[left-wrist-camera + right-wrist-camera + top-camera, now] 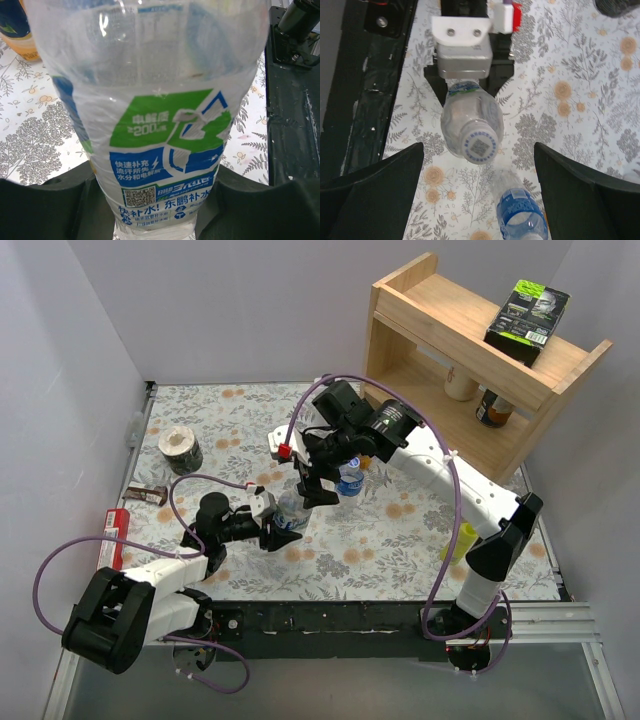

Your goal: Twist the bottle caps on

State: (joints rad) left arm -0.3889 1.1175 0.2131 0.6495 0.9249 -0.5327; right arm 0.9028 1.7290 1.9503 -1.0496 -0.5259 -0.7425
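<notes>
**Cap on the neck, right fingers wide**

My left gripper [275, 532] is clamped on 1 clear, thin-walled plastic bottle [160, 125] with a glossy blue-and-green label, over the flowered tablecloth [580, 100]. A round whitish cap [479, 146] with a printed code sits on its neck. My right gripper [316, 488] hangs above with both black fingers wide apart, holding nothing. A 2nd blue-labelled bottle [520, 217] is just beside.

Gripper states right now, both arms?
left gripper: closed, holding the clear bottle.
right gripper: open, holding nothing.
</notes>
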